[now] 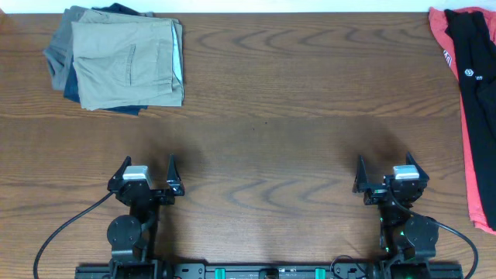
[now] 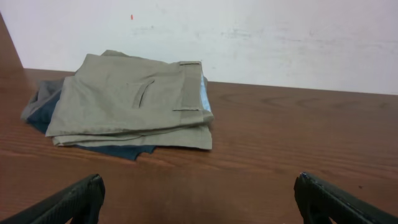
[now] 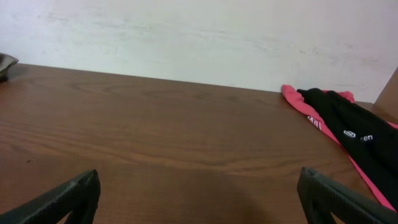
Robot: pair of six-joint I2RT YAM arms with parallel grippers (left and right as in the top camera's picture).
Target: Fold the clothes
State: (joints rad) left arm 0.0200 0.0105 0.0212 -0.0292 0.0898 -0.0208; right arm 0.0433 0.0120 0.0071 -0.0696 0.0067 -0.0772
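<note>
Overhead, a stack of folded trousers [image 1: 124, 62] lies well ahead of the left hand [image 1: 149, 161] and off to its left, at the far left corner of the tabletop [image 1: 271, 116]. A tan pair is on top, with grey and dark blue cloth showing from under its edges. The left hand sits near the front edge, its two fingers spread wide, with nothing between them and nothing touching them. From the left wrist, the trousers lie ahead and left of the fingers, close to the white wall [image 2: 280, 37], with bare wood between them and the hand.

Further right, the right hand [image 1: 384, 161] is level with the left one and well apart from it. Its fingers are also spread wide and hold nothing.

The black garment [image 1: 477, 54] lies off to the right of the right hand, at the far right edge of the tabletop. It is spread loosely on top of a red shirt [image 1: 479, 155], which sticks out beneath it along the near and left sides. A small round white logo [image 1: 469, 74] sits near the garment's left edge. From the right wrist, both pieces show ahead and to the right of the fingers, untouched.
</note>
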